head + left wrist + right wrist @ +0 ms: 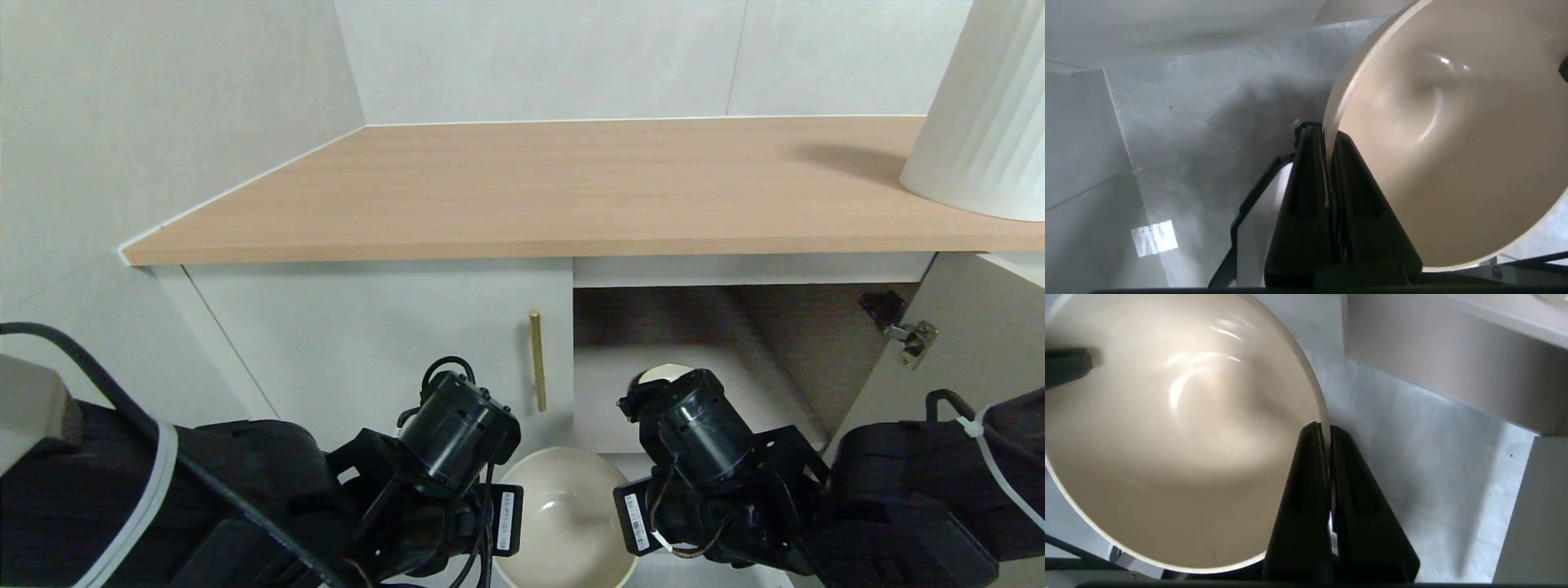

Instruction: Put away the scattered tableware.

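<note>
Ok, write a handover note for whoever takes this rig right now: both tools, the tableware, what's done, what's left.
Left tool: shut on the rim of the cream ceramic bowl.
Right tool: shut on the opposite rim.
The bowl hangs between both arms, low, in front of the white cabinet's open right compartment; the left door is closed.
A pale round item sits inside, mostly hidden by the right arm.
Done: bowl gripped, compartment open.
Left: set the bowl inside and release both tools.
</note>
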You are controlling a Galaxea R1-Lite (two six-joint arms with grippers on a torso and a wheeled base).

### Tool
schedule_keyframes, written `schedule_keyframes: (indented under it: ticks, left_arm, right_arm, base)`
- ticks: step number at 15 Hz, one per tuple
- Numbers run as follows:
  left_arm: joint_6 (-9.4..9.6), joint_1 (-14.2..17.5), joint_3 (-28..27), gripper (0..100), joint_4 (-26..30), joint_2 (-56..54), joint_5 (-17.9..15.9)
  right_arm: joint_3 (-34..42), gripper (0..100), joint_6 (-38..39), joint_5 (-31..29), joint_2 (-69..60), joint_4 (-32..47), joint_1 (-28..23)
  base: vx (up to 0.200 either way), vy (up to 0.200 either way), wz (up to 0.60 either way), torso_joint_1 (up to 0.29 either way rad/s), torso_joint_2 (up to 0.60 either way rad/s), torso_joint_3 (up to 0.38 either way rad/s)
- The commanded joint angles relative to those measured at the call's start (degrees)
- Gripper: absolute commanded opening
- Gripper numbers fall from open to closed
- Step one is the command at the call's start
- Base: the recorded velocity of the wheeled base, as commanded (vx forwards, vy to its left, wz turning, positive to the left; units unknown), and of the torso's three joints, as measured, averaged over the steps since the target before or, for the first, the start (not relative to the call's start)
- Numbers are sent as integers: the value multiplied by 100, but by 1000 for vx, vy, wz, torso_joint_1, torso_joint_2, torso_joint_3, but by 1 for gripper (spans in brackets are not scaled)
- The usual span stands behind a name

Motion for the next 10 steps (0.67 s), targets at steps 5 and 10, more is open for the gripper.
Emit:
schedule_keyframes:
  ticks: [5, 10]
  left_arm:
    - [-1, 1, 12, 0, 33, -13, 26]
    - [-9, -7, -5, 0, 103, -31, 35]
  right_arm:
    - [10, 0, -4, -27, 48, 31, 1]
    - [2, 0, -4, -27, 57, 31, 1]
  base:
    - [0, 0, 0, 0, 0, 0]
    - [0, 0, 0, 0, 0, 0]
